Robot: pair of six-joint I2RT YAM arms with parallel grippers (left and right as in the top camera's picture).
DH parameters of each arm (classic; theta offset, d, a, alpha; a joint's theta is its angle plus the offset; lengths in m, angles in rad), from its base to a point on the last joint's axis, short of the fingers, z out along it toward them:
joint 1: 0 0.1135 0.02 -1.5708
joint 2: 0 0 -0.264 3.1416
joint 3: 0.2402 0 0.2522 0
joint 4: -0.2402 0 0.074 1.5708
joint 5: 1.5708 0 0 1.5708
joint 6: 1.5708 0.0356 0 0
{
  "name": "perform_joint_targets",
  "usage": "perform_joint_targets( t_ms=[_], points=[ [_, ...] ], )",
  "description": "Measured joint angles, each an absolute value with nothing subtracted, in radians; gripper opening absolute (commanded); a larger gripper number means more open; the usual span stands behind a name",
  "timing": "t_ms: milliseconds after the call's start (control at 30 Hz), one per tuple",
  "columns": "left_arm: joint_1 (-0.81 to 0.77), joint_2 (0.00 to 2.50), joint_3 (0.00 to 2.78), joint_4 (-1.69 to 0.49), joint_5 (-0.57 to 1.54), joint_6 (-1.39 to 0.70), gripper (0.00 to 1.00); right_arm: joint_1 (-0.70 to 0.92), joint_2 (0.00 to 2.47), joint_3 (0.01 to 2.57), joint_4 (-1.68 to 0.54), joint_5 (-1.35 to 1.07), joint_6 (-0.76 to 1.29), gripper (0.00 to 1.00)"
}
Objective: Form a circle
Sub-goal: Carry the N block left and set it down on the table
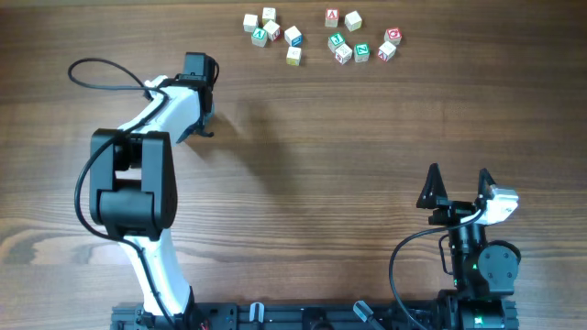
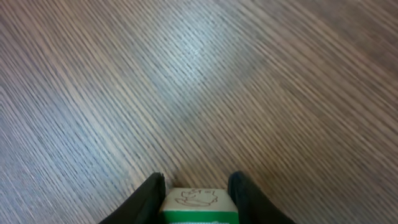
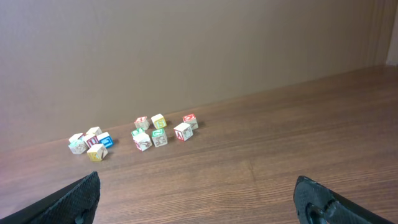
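Left wrist view shows the left jaws closed narrowly on a green-edged cube [image 2: 199, 202], being set down on the worktop away from the cubes near its far edge, while the right jaws rest wide and idle.

Count, lettered cubes [image 1: 260, 36]: fourteen in all.
- Group of six [image 1: 272, 30] lying on the surface [image 1: 303, 183], on the left arm's side.
- Group of seven [image 1: 361, 52] lying beside it, on the right arm's side.
- Single cube [image 2: 199, 200] between the fingers of the left tool [image 2: 198, 179]: one.

Arms: two, the left arm [image 1: 138, 188] and the right arm [image 1: 483, 264]. Tools: two, the second being the right tool [image 1: 459, 174].
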State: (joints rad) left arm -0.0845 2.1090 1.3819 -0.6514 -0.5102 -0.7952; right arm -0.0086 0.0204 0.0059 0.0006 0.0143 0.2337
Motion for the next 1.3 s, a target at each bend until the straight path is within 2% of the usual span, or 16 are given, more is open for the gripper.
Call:
perform_joint_targets(
  t_ms=[267, 333, 367, 500, 600, 733, 1000, 1300],
  points=[
    [-0.062, 2.101, 1.382, -0.659, -0.486, -0.782, 0.67, -0.009, 0.02, 0.006, 0.001, 0.014, 0.234, 1.0],
    [-0.06, 2.1, 1.384, -0.661, -0.487, -0.781, 0.92, -0.009, 0.02, 0.006, 0.001, 0.014, 0.234, 1.0],
    [-0.059, 2.099, 1.386, -0.663, -0.488, -0.769, 1.0, -0.009, 0.02, 0.006, 0.001, 0.014, 0.234, 1.0],
    [-0.057, 2.057, 1.397, -0.667, -0.446, -0.752, 1.0, -0.009, 0.02, 0.006, 0.001, 0.014, 0.234, 1.0],
    [-0.057, 1.931, 1.425, -0.669, -0.433, -0.745, 1.0, -0.009, 0.02, 0.006, 0.001, 0.014, 0.234, 1.0],
    [-0.057, 1.647, 1.459, -0.659, -0.428, -0.745, 1.0, -0.009, 0.02, 0.006, 0.001, 0.014, 0.234, 1.0],
    [-0.056, 1.274, 1.46, -0.74, -0.428, -0.745, 1.0, -0.009, 0.02, 0.006, 0.003, 0.014, 0.238, 1.0],
    [-0.053, 1.133, 1.462, -1.159, -0.441, -0.745, 1.0, -0.009, 0.02, 0.006, 0.046, -0.014, 0.311, 1.0]
  ],
)
